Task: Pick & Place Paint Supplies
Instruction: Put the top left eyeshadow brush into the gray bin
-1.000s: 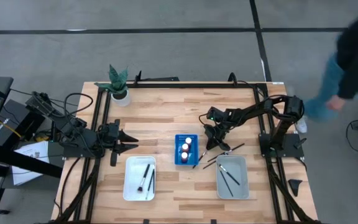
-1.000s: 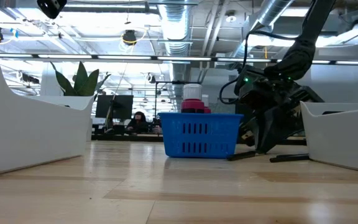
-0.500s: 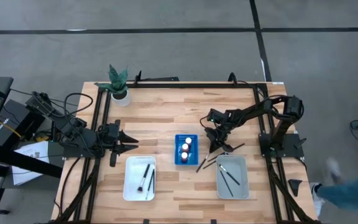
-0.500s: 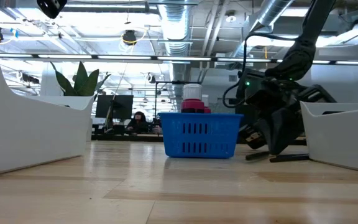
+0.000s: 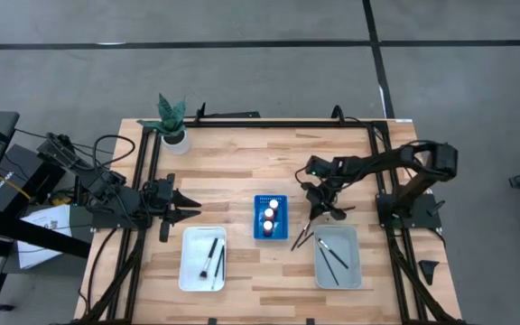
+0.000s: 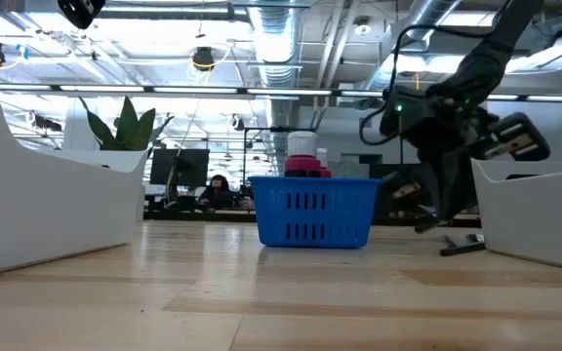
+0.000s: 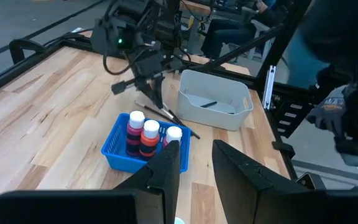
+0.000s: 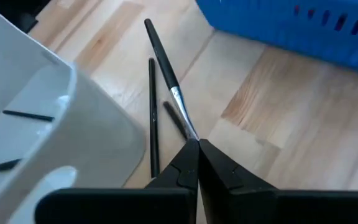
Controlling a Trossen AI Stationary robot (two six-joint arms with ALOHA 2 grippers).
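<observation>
While lifting: right gripper [image 8: 194,149] is clamped on a thin dark-handled brush [image 8: 166,68]
Brush spot: between blue plastic basket [image 5: 270,219] and grey rectangular tray [image 5: 337,256]
Left gripper [image 7: 194,165]: parked, part open
Next, I reckon: carry it over the tray, let go

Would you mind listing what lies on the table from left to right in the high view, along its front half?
Left gripper → white tray with brushes → blue rack with paint bottles → right gripper, shut on a brush → grey tray with brushes.
</observation>
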